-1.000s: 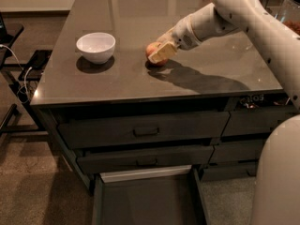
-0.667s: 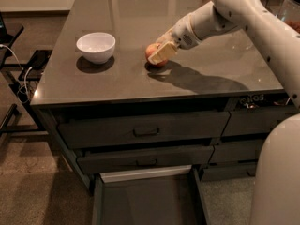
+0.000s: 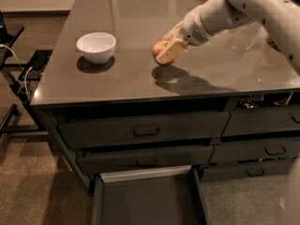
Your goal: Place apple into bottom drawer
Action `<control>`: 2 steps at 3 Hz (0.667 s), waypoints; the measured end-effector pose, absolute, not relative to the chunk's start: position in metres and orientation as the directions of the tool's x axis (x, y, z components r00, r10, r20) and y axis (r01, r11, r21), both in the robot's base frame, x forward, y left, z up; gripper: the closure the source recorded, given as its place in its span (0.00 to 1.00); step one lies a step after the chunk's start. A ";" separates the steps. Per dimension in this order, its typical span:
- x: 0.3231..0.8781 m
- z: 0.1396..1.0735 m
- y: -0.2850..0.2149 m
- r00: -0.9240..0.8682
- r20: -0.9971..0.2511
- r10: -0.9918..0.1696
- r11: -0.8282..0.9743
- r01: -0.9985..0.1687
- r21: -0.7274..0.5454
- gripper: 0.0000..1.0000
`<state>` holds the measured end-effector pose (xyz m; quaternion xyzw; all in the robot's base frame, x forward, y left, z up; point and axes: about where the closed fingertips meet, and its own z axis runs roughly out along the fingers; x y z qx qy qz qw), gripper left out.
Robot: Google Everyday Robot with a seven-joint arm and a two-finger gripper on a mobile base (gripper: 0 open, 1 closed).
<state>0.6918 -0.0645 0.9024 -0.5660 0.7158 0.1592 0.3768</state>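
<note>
Camera view: the beige two-finger tool (image 3: 168,52) is closed on the small round red-and-yellow apple (image 3: 158,49) near the middle of the glossy dark grey counter (image 3: 117,83). The wide dark grey bottom drawer (image 3: 145,203) stands open at floor level, below the counter's front edge, so the apple must travel forward, then down.

Dark glossy counter (image 3: 126,86), nothing fancy. A white bowl (image 3: 96,47) sits upright on the left part, with its shadow falling toward the front edge. Near the middle is the apple (image 3: 158,50), well apart from the bowl. The gripper (image 3: 165,53) is right on it, jaws clamped around it. Can't tell if the apple actually touches the surface.
</note>
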 end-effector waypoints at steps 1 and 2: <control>0.652 0.920 -0.083 -0.026 -0.700 -0.714 0.293 -0.919 -0.265 1.00; 0.601 0.929 -0.103 0.001 -0.689 -0.724 0.290 -0.907 -0.305 1.00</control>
